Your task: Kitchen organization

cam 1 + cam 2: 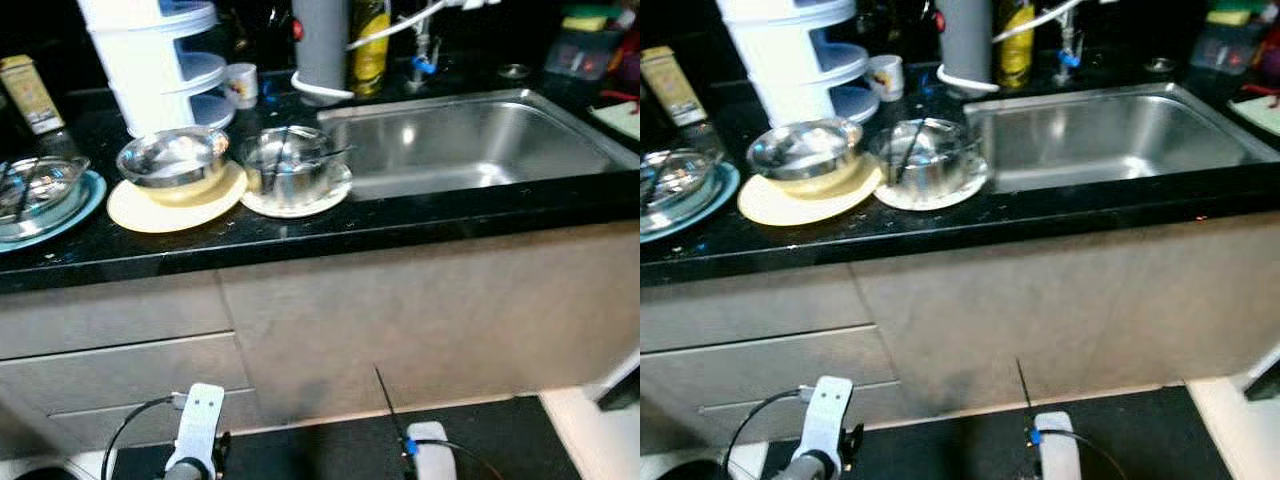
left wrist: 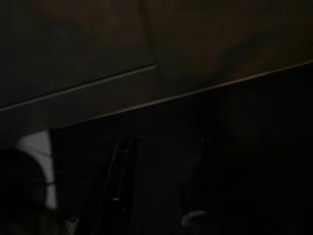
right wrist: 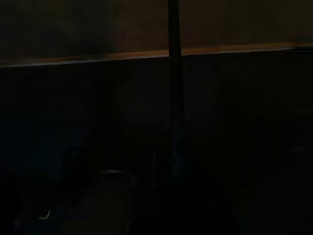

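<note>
On the black counter (image 1: 300,235) a steel bowl (image 1: 172,158) rests on a yellow plate (image 1: 140,212). Beside it a second steel bowl (image 1: 287,160) holding utensils sits on a white plate (image 1: 305,205). At the far left a glass bowl (image 1: 35,185) lies on a blue plate (image 1: 85,205). The steel sink (image 1: 470,140) to the right is bare. Both arms hang low in front of the cabinet, the left arm (image 1: 200,430) and the right arm (image 1: 428,450). My left gripper (image 2: 151,200) is a dim shape over dark floor in the left wrist view.
A white tiered rack (image 1: 150,60), a small cup (image 1: 241,83), a grey cylinder (image 1: 320,45), a yellow bottle (image 1: 370,40) and the tap (image 1: 425,40) line the back. A tin (image 1: 28,92) stands far left. Beige drawers (image 1: 120,350) and a dark mat (image 1: 330,450) lie below.
</note>
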You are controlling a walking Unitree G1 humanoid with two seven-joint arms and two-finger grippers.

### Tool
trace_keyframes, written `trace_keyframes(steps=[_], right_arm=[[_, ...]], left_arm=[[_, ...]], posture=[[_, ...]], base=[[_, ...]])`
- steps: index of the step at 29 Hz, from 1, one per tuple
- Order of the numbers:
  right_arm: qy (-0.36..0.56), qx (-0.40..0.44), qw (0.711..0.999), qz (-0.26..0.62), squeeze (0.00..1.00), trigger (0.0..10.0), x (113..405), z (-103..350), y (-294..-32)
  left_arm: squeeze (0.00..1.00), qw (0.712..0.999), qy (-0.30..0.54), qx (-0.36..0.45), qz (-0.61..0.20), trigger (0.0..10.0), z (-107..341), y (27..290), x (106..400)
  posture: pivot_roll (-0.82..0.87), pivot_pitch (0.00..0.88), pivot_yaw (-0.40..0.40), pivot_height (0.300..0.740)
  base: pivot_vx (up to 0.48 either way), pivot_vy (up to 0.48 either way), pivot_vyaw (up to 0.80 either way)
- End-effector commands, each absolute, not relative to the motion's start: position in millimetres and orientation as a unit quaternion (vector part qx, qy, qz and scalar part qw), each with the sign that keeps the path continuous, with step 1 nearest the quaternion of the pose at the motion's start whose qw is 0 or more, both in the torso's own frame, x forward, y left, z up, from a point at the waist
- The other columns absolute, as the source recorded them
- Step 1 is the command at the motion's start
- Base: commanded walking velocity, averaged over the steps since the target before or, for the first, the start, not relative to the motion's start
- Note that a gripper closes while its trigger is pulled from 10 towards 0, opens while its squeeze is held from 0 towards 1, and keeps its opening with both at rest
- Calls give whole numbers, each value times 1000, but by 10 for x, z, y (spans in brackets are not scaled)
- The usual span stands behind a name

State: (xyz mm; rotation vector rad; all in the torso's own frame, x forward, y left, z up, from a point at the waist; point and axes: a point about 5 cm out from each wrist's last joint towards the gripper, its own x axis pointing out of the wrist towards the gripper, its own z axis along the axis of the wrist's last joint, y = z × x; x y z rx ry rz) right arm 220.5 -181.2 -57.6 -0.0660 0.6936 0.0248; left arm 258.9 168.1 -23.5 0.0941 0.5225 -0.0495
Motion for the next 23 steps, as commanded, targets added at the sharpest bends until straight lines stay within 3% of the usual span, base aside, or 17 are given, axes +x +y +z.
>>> trace_keyframes(steps=[1, 23], right_arm=[[350, -26, 936, 25, 0, 10000, 2152, -622, -1701], [349, -27, 936, 24, 0, 10000, 2170, -614, -1706]], left_arm=[[0, 960, 275, 45, -17, 10000, -300, 1739, 2511], [0, 960, 275, 44, -17, 10000, -290, 1727, 2536]], posture=[[-73, 196, 18, 740], [-76, 189, 20, 740]], base=[[0, -337, 0], [0, -339, 0]])
